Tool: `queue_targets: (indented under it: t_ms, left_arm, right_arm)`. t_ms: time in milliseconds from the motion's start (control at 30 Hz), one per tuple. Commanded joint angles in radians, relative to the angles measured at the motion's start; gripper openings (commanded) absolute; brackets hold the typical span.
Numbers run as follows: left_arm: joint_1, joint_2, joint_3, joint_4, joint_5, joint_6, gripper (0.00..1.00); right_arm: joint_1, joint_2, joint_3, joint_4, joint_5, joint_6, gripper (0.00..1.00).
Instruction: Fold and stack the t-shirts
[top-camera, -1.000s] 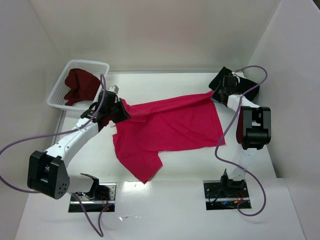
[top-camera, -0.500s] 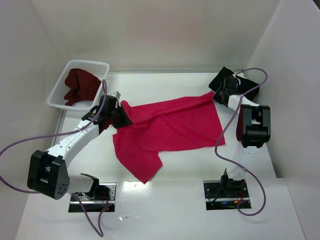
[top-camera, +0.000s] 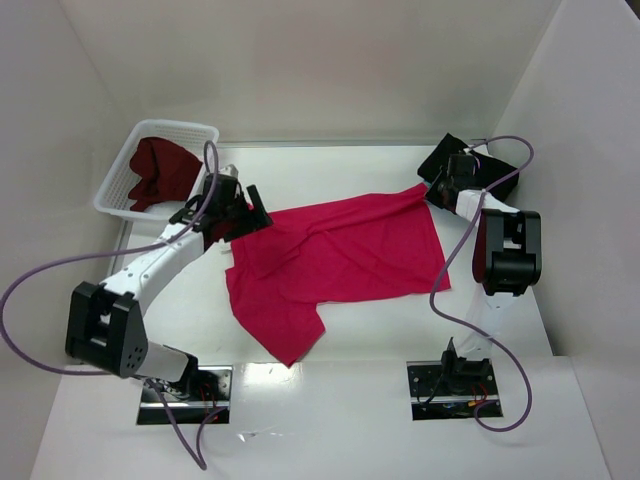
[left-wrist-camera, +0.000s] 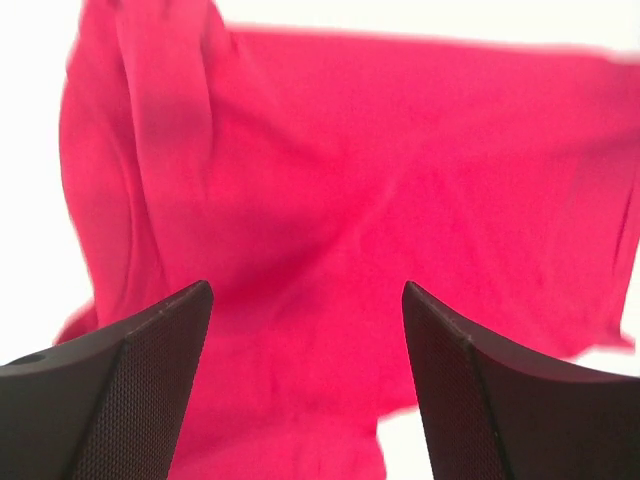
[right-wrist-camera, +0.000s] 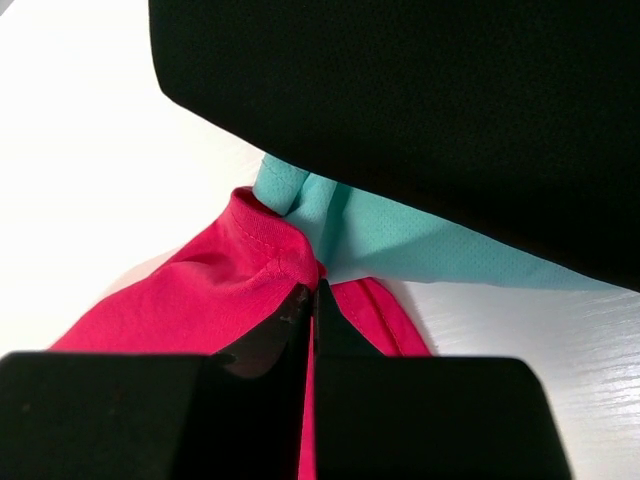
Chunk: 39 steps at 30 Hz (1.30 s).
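Pinching a hem corner of the crimson-pink t-shirt, my right gripper anchors it, teal t-shirt and black t-shirt lying just beyond its tips. My left gripper hangs spread and empty, cloth directly beneath, likely positioned for a second grasp.

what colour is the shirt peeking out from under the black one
The lower shirt is teal, clearest in the right wrist view.

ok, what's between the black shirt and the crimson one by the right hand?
A strip of teal shirt, sticking out under the black shirt and touching the crimson shirt where the right hand pinches it. Right wrist view only.
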Motion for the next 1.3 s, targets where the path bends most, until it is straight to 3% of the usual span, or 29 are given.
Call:
queue_targets:
  t_ms: [0, 200, 467, 600, 633, 900, 1267]
  left_arm:
    - [0.035, 0.108, 0.083, 0.093, -0.081, -0.010, 0.84]
    - [0.103, 0.318, 0.158, 0.157, -0.123, -0.010, 0.77]
    - [0.164, 0.404, 0.180, 0.193, -0.100, 0.000, 0.71]
    - [0.175, 0.426, 0.180, 0.251, -0.043, 0.000, 0.55]
    - [0.175, 0.435, 0.180, 0.260, -0.033, 0.000, 0.46]
    - [0.184, 0.485, 0.201, 0.251, -0.018, 0.000, 0.00]
    - [0.255, 0.446, 0.190, 0.233, -0.072, -0.009, 0.00]
  right_arm:
    - [-0.007, 0.002, 0.028, 0.017, -0.016, -0.022, 0.03]
    - [-0.007, 0.002, 0.028, 0.026, -0.025, -0.022, 0.03]
    - [-0.007, 0.011, 0.037, 0.026, -0.034, -0.022, 0.03]
    - [-0.007, 0.011, 0.037, 0.026, -0.034, -0.022, 0.03]
    - [-0.007, 0.020, 0.037, 0.026, -0.034, -0.022, 0.03]
    - [-0.007, 0.011, 0.037, 0.008, -0.022, -0.022, 0.00]
    - [-0.007, -0.135, -0.043, -0.014, 0.010, 0.016, 0.00]
